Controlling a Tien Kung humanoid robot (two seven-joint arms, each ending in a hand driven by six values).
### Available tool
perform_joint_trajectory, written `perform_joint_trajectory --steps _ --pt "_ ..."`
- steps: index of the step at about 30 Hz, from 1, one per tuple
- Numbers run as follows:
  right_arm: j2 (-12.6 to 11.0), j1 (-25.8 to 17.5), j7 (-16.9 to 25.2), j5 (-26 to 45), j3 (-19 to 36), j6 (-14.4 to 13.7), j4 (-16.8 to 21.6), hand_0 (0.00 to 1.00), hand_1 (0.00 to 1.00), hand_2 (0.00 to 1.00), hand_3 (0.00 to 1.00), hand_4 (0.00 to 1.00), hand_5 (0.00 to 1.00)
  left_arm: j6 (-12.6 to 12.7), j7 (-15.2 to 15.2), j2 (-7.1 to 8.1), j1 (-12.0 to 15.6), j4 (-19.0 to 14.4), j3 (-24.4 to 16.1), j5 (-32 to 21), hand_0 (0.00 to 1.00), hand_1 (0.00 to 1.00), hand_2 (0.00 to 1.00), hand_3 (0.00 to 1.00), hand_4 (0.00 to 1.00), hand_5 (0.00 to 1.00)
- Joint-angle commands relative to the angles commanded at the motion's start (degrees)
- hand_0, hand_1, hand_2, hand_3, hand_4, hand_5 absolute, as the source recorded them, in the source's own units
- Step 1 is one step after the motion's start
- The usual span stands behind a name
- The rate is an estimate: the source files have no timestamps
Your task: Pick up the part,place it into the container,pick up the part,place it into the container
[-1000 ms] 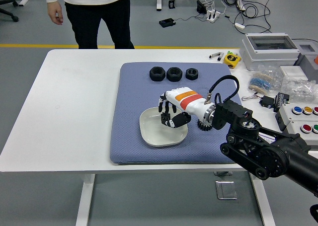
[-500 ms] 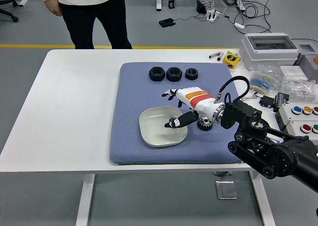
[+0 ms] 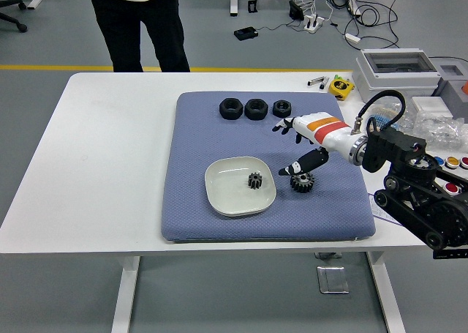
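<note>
My right hand (image 3: 303, 139) hangs over the blue mat (image 3: 191, 201), fingers (image 3: 284, 126) spread and holding nothing, thumb reaching down just above the second gear (image 3: 301, 181). One gear (image 3: 254, 179) already lies in the white dish (image 3: 219, 200), near its middle; the other sits on the mat just beside the dish's right rim, almost under my palm. My left hand is out of sight. So I judge the job half done, and the step in hand is taking up this second gear. To do it well I should drop straight over it, set thumb and a finger on opposite sides of the toothed rim, and close until the teeth bite against my pads, since a low, round, toothed part can roll or skate away if I catch it off centre. The mat is a woven, dimpled cloth with some give, so I can press down a little to get under the edge. The gear looks dark, hard and probably metal, short and stubby. The dish is smooth and glossy with rounded corners and a shallow wall, so a low release should keep the gear from bouncing out. Three black nuts (image 3: 255, 109) lie in a row at the mat's far edge, on the mat itself.
</note>
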Motion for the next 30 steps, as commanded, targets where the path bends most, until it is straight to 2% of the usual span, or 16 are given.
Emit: perform_joint_trajectory --steps 6,12,18,23,24,29,30 --pt "0.29 -1.6 0.54 -1.42 -0.1 -0.31 -2.61 0.505 0.599 0.714 0.792 0.998 0.393 0.15 0.39 -0.11 0.0 -0.1 -0.68 1.17 0.734 0.676 0.71 0.582 0.605 0.582" --pt "-0.38 -2.74 0.65 -1.91 -0.63 -0.5 -3.94 0.507 0.595 0.71 0.786 0.998 0.38 0.18 0.37 -0.17 -0.03 -0.14 -0.71 1.02 0.733 0.677 0.71 0.583 0.605 0.582" --pt "-0.1 -3.0 1.33 -1.77 -1.47 -1.85 -6.89 0.493 0.588 0.688 0.764 0.998 0.363 0.24 0.71 0.0 -0.3 -0.37 -1.28 2.24 0.733 0.677 0.711 0.582 0.605 0.583" --pt "0.4 -3.17 1.87 -0.87 -2.41 -4.15 -7.73 0.493 0.588 0.688 0.764 0.998 0.363 0.29 0.87 0.0 -0.38 -0.47 -1.51 2.61 0.733 0.677 0.711 0.582 0.605 0.583" --pt "0.42 -3.14 1.94 -0.76 -2.73 -4.29 -7.61 0.432 0.54 0.612 0.663 0.998 0.325 0.29 0.89 0.02 -0.41 -0.52 -1.46 2.7 0.733 0.677 0.708 0.582 0.606 0.586" --pt "0.51 -3.09 2.31 0.14 -3.68 -5.27 -7.09 0.432 0.54 0.612 0.663 0.998 0.325 0.32 0.78 -0.02 -0.45 -0.58 -1.22 2.15 0.733 0.677 0.708 0.582 0.606 0.586" --pt "0.59 -3.02 2.31 0.39 -3.85 -5.45 -7.07 0.355 0.492 0.549 0.581 0.971 0.321 0.32 0.82 -0.02 -0.47 -0.6 -1.23 2.24 0.732 0.675 0.706 0.582 0.604 0.584"
